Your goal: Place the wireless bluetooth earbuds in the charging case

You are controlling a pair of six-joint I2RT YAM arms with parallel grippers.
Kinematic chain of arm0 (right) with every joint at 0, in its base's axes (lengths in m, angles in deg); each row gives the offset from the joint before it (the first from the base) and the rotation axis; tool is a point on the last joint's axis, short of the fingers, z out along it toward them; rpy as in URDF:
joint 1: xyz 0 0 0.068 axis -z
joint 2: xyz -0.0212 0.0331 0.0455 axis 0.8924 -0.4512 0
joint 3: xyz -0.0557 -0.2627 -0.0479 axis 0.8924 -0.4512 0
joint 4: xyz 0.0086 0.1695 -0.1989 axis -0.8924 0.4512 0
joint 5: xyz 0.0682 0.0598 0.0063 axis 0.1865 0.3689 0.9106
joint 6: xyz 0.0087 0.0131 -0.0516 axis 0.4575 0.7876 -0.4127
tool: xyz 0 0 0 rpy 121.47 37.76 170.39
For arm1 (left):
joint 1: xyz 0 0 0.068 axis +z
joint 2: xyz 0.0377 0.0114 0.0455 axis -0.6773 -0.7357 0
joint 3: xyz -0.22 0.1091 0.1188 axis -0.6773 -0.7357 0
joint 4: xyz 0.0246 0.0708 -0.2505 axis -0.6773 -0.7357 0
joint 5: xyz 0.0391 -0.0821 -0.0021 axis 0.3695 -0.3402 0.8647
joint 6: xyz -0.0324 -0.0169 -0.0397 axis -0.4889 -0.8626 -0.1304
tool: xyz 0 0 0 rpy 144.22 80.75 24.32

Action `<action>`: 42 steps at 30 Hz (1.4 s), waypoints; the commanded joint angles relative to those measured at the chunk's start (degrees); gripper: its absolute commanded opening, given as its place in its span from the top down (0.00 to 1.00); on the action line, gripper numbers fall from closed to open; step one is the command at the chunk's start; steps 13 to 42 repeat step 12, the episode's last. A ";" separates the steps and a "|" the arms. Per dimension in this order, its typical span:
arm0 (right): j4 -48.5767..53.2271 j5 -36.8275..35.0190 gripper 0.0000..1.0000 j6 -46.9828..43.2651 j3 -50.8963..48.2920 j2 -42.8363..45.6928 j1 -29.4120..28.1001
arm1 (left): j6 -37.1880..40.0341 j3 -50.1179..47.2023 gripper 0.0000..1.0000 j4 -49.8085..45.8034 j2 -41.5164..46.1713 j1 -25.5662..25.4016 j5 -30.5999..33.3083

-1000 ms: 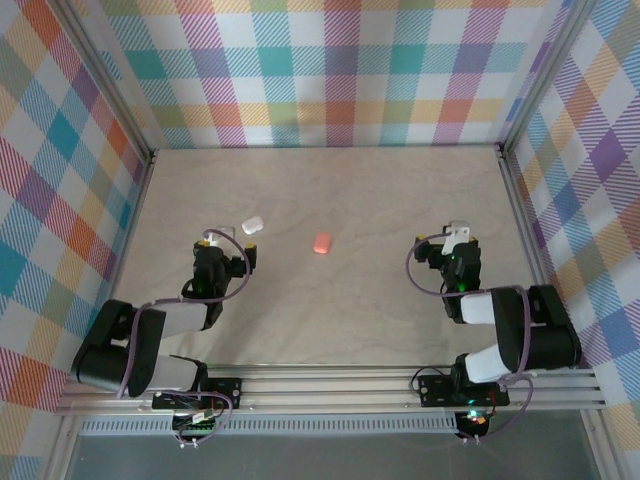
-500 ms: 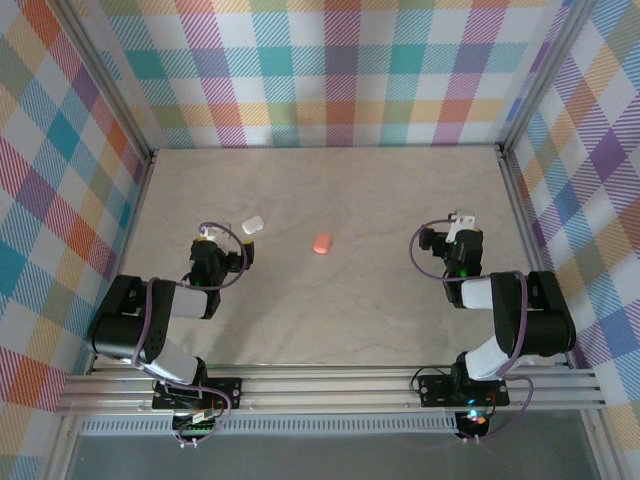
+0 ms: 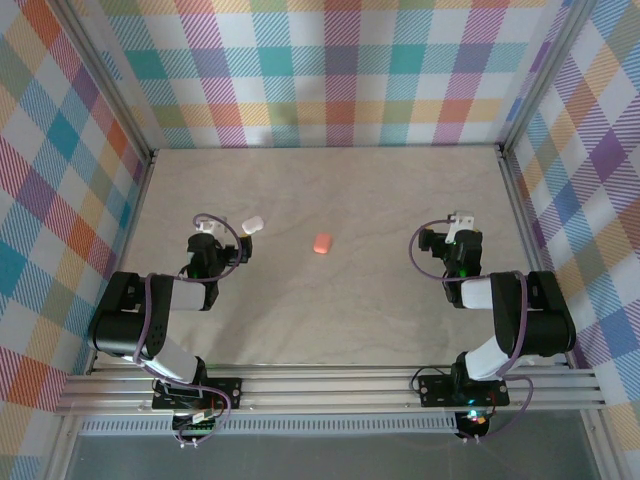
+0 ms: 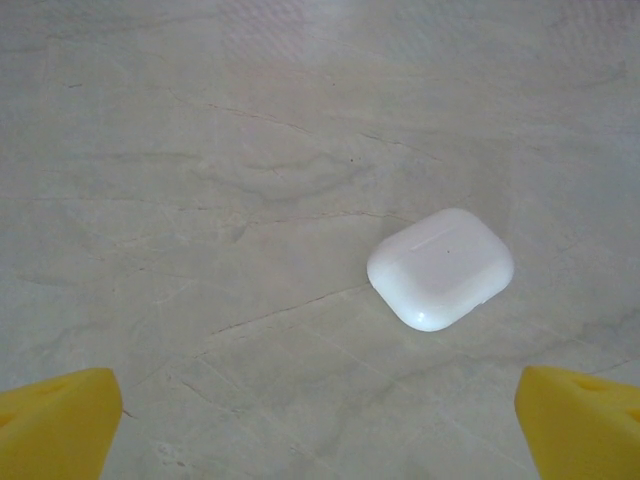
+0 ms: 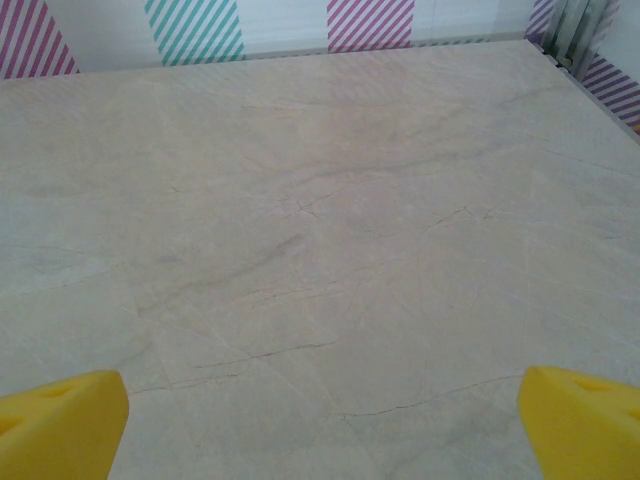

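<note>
The left gripper (image 4: 320, 428) was held with its fingers spread wide over the pale marbled table (image 4: 200, 180). A closed white pebble-shaped plastic charging case (image 4: 441, 268) lay just ahead, untouched. The right gripper (image 5: 320, 428) was also spread wide, with nothing between its fingers. A reddish-orange pebble-shaped case (image 3: 322, 243) lay between the arms. Whether earbuds sat inside either case could not be told, so progress was left unjudged.

The pale, marble-veined table (image 3: 350, 310) carries a closed white case (image 3: 251, 224) lying flat just ahead and right of the left pincer (image 3: 208, 236), and a reddish-orange case (image 3: 322, 242) roughly midway between it and the right pincer (image 3: 458, 228).
</note>
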 commanded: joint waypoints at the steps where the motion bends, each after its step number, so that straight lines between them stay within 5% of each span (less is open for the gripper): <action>1: -0.48 0.38 0.00 0.66 0.28 0.17 0.16 | -0.80 1.10 0.00 -0.51 -0.36 0.67 0.48; 42: -0.41 0.57 0.00 0.60 0.28 0.08 0.13 | -0.82 1.15 0.00 -0.52 -0.42 0.64 0.47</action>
